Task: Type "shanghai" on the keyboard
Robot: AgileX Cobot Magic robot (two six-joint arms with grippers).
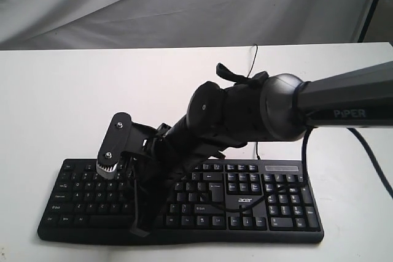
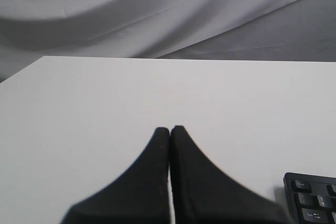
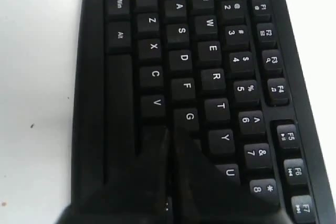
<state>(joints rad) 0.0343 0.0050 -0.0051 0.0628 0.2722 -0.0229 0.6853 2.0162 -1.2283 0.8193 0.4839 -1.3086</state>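
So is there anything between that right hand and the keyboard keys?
Nothing visible. The right hand, closed, is right over the keyboard, its tips beside the G key, with no object between. Whether it touches a key is unclear.

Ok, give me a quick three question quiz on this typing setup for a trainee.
1. True or false: the left hand hovers over the keyboard.
2. The right hand has its fingers: A) wide open, B) shut together, C) around a pen.
3. Fill in: the logo on the keyboard reads ____.
Key: 1 false, it is over bare table; 2 B; 3 acer.
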